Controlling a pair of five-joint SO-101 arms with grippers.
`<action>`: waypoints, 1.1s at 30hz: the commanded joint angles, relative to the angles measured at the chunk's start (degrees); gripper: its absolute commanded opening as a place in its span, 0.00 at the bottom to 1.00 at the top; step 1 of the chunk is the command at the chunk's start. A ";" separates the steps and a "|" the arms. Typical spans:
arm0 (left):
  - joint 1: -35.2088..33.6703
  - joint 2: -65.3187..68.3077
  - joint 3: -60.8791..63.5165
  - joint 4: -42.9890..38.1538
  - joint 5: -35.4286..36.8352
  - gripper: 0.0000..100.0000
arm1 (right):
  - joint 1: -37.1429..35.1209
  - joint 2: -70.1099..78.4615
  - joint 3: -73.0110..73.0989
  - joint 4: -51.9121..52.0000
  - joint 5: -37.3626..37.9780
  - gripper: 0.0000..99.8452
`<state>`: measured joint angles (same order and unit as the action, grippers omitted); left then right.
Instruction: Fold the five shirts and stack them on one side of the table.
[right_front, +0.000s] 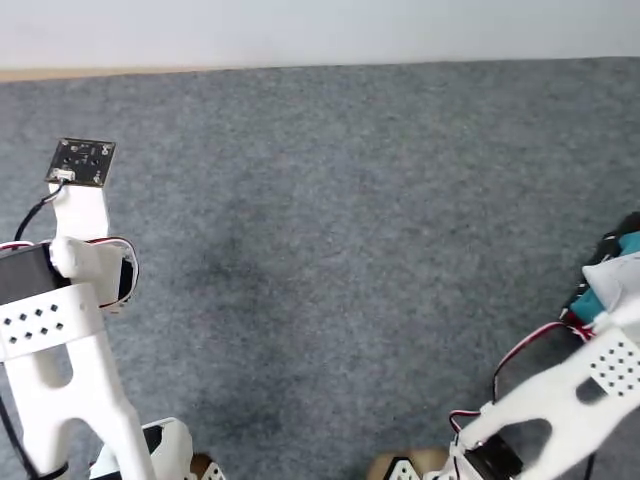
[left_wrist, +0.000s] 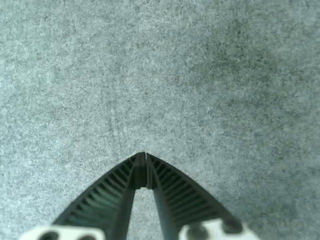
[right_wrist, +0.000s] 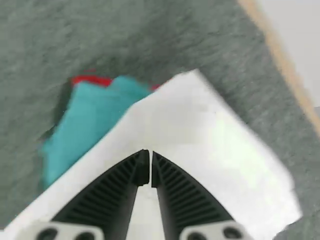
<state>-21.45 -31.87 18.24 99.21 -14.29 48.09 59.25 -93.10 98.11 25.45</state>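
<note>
Your left fingers (left_wrist: 117, 187) press closed over grey tabletop (left_wrist: 160, 75); your right fingers (right_wrist: 112, 192), closed too, above stacked white shirt (right_wrist: 210, 140).

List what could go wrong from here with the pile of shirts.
The white shirt lies askew on the teal shirt and red cloth; a nudge might slide them apart.
The right gripper is shut over the white shirt; if cloth is caught, pulling away could undo the fold.
The shirts sit near the table edge, so one could slip off.
</note>
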 joint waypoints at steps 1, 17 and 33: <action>-0.09 -0.35 -0.31 0.26 -0.35 0.01 | -2.51 -5.76 -2.90 4.97 0.35 0.01; -0.09 -0.44 6.02 1.32 0.00 0.01 | -7.78 -32.48 22.86 4.97 -1.41 0.01; 6.77 -18.99 12.44 -4.04 11.78 0.01 | -17.54 -83.91 86.95 2.15 -17.14 0.01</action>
<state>-17.76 -44.88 28.53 98.07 -5.85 32.18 -15.65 -13.80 100.48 11.30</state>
